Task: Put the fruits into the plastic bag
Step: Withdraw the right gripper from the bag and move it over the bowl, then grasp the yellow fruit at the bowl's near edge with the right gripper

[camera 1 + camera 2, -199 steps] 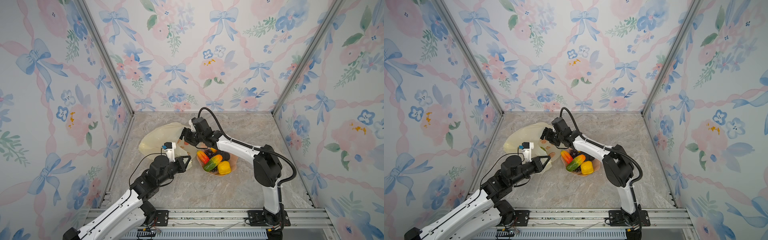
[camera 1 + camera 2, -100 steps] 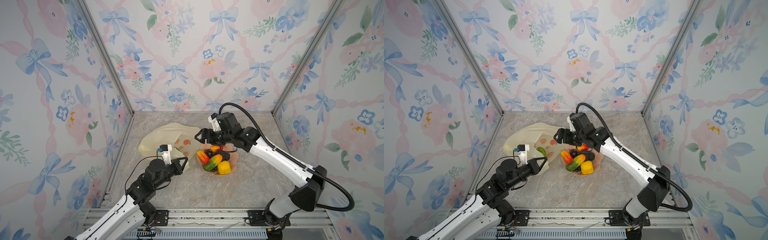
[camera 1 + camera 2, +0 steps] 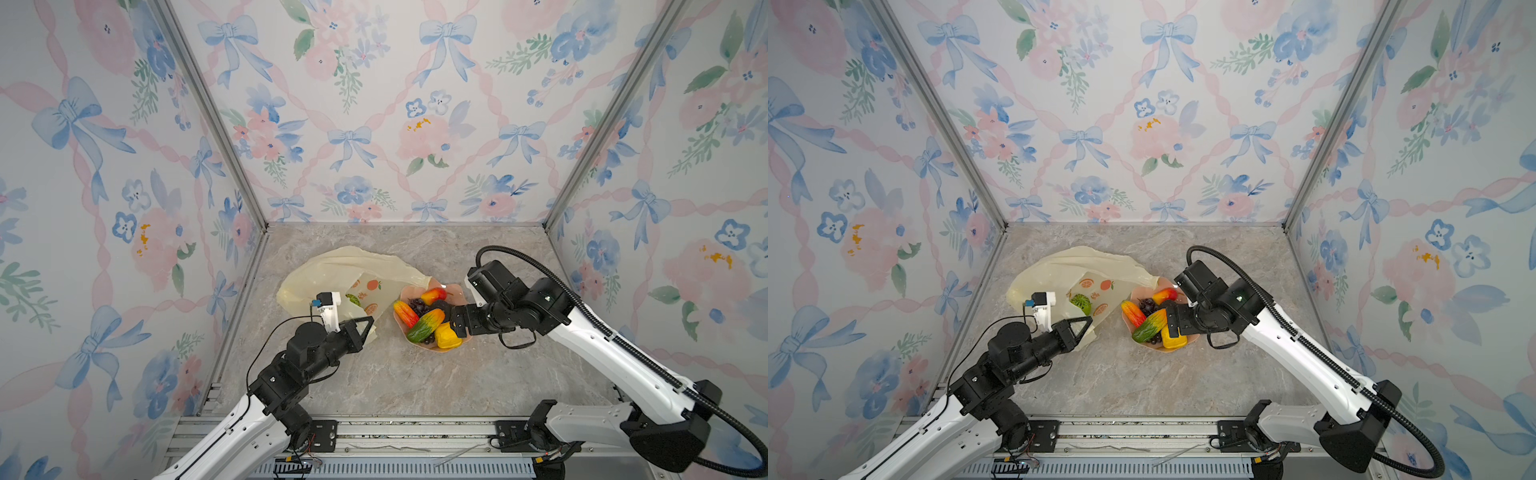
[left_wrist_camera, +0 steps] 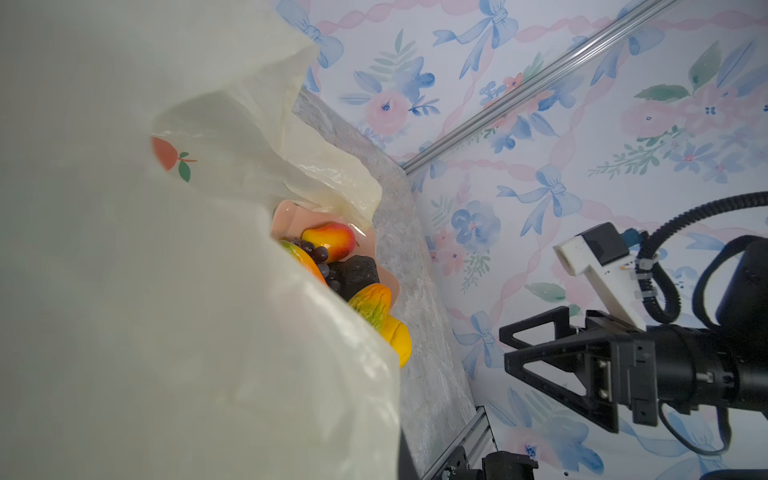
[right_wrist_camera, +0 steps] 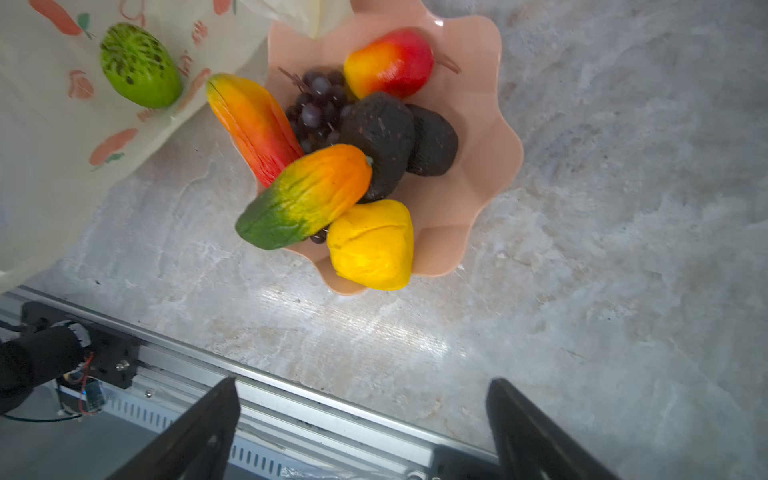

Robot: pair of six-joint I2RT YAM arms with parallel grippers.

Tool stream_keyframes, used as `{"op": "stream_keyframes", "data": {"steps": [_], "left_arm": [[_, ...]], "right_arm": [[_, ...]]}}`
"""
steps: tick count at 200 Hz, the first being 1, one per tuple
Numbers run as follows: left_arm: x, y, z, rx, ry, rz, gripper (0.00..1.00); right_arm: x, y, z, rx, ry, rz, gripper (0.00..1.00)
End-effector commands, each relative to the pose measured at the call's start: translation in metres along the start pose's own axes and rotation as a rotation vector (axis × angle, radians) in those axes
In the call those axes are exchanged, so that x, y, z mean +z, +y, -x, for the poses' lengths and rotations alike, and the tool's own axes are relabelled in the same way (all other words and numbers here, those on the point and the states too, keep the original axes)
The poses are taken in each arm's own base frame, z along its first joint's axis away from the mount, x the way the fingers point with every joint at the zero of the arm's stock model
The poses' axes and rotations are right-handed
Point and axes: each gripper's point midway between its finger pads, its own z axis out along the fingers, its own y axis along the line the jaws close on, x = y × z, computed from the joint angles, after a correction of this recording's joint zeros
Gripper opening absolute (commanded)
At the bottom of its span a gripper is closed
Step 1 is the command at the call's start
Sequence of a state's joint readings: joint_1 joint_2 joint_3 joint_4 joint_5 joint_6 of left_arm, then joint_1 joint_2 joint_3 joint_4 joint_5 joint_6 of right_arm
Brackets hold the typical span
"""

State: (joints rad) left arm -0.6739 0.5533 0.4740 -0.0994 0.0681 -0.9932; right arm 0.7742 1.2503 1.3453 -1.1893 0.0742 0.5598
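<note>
The pale-yellow plastic bag (image 3: pixel 332 270) (image 3: pixel 1067 266) lies at the left of the marble floor, its near edge lifted. My left gripper (image 3: pixel 365 325) (image 3: pixel 1084 324) is shut on that edge; in the left wrist view the bag (image 4: pixel 166 291) hides the jaws. A green lime (image 5: pixel 139 66) (image 3: pixel 1080 303) lies on the printed plastic at the bag's mouth. The other fruits sit in the pink dish (image 5: pixel 478 124): a lemon (image 5: pixel 370 245), a green-orange piece (image 5: pixel 307 195), two mangoes (image 5: pixel 390 62), grapes (image 5: pixel 316 104). My right gripper (image 5: pixel 365 415) (image 3: pixel 457 326) hangs open and empty beside the dish.
Two dark rough lumps (image 5: pixel 382 137) also lie in the dish (image 3: pixel 457 289). Flowered walls close in the left, back and right. A metal rail (image 3: pixel 395 432) runs along the front edge, and bare marble (image 3: pixel 415 374) lies between it and the dish.
My right arm has drawn back from over the bag to the dish's right side, and its jaws stand wider. The lime now lies in the bag's mouth. The left gripper still holds the bag.
</note>
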Motion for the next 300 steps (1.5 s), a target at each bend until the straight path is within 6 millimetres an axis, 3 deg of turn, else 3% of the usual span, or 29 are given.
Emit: {"op": "stream_keyframes", "data": {"steps": [1,133,235,300], "left_arm": [[0.001,0.006,-0.002,-0.008,0.003,0.02,0.0],[0.014,0.004,-0.003,0.004,0.052,0.05,0.0],[0.011,0.008,-0.004,-0.018,0.034,0.052,0.0],[0.004,0.013,-0.005,-0.043,0.01,0.044,0.0]], "right_arm": [[0.005,-0.015,-0.02,-0.035,0.057,-0.073,0.97],[0.079,0.019,-0.013,-0.145,0.156,-0.022,0.99],[0.127,0.012,-0.022,-0.119,0.221,-0.021,0.99],[0.14,-0.001,-0.018,-0.084,0.198,-0.053,0.85]]}}
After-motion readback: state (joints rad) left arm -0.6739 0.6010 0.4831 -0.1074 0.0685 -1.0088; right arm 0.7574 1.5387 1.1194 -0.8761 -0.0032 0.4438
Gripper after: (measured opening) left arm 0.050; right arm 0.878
